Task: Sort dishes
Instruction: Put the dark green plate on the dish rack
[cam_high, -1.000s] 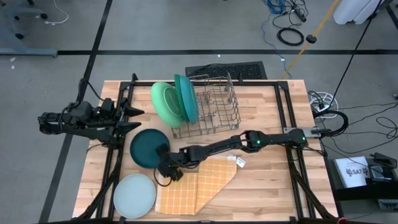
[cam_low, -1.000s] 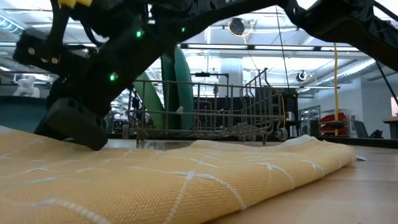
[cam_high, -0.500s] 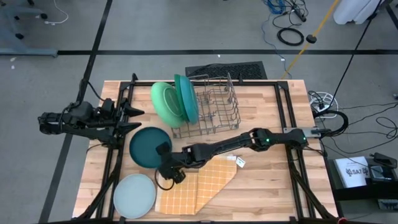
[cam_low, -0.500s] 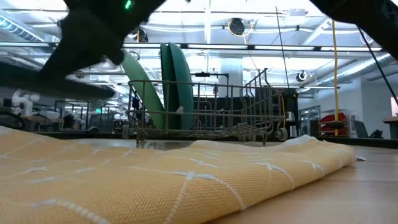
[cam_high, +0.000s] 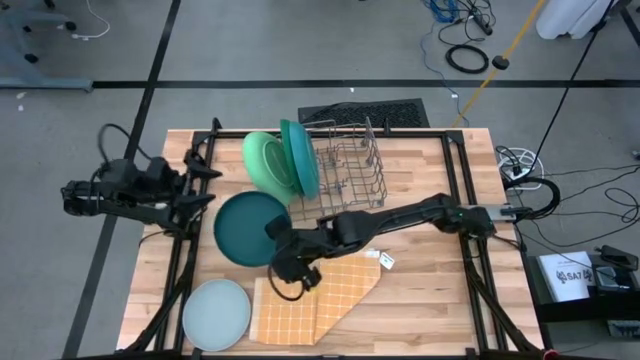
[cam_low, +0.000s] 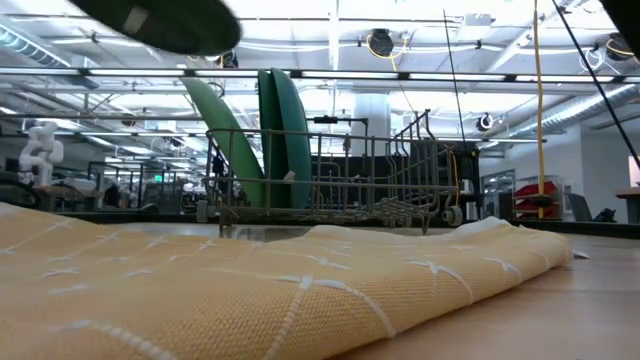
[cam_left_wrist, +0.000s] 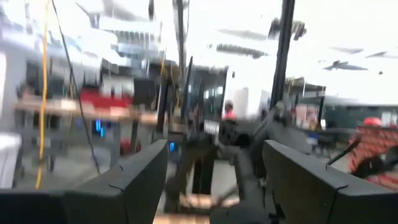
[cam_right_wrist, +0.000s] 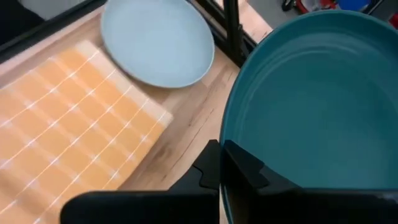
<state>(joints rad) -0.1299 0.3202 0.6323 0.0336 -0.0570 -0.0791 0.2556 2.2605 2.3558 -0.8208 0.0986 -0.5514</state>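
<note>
1. At table centre-left, the right gripper (cam_high: 272, 232) has its fingers clenched on the rim of the dark teal plate (cam_high: 250, 229). In the right wrist view both fingers (cam_right_wrist: 239, 168) pinch that rim edge-on, so the plate (cam_right_wrist: 314, 106) hangs off the wood. An edge grip like this looks meant to let it be stood upright.
2. Rack (cam_high: 345, 178) sits at about 1 o'clock from the held plate. Three plates already stand on edge at its left end: light green, deeper green and teal. They are upright because the wires hold them in slots; the low view shows the light green one leaning.
3. Pale blue plate (cam_high: 216, 313) lies flat at 7 o'clock from the held plate, unsorted, just beside the orange checked cloth (cam_high: 315, 300). Cloth is folded under the right arm.
4. Left gripper (cam_high: 200, 182) waits at 10 o'clock, above the table's left side, holding nothing; its wrist view shows the fingers (cam_left_wrist: 134, 177) spread apart.
5. Judgement: the plate is mid-carry toward the rack; the risk is it pivoting in an edge pinch.
</note>
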